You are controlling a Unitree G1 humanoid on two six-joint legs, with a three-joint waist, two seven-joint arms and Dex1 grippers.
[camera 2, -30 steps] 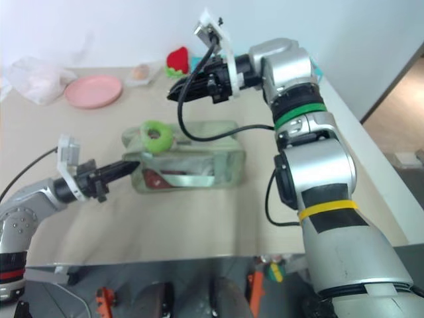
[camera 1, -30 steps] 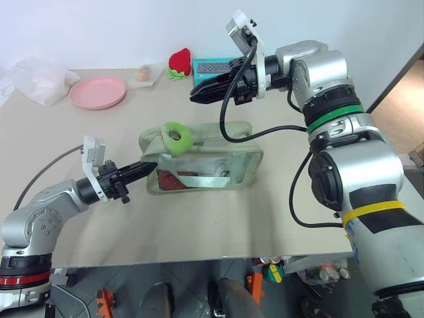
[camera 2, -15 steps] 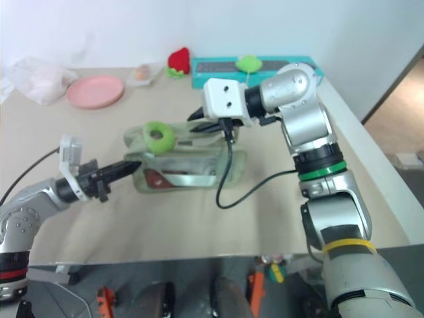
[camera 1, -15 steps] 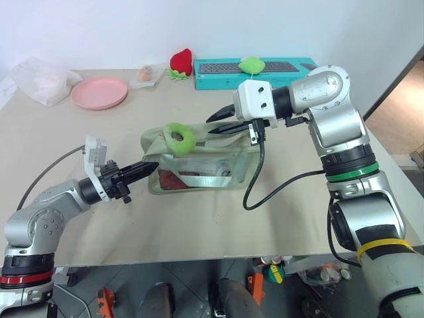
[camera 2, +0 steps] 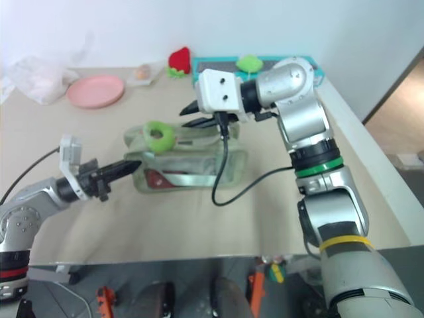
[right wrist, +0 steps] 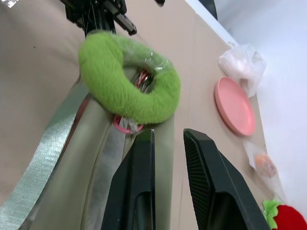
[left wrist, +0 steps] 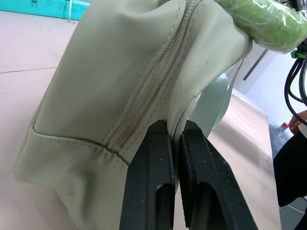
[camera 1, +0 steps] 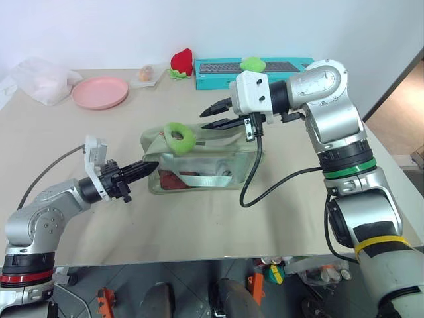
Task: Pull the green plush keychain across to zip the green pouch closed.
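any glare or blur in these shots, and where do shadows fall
Left eye view: even, soft light; the green pouch casts only a faint shadow on the table. Right wrist view: green plush keychain sharp, its clear wrap glinting. Left wrist view: the left gripper's fingers loom large.

Lime-green fuzzy keychain ahead of the right fingers, pale sage pouch, seemingly red item inside, pink plate, teal box

The pouch is lying mid-desk, with the plush keychain sitting on its top at the left end. The left gripper is meeting that end from the left; the right gripper is hanging above the pouch, just right of the keychain. Behind, the plate is lying far left, beside the plastic bag, and the keyboard box is lying to the right.
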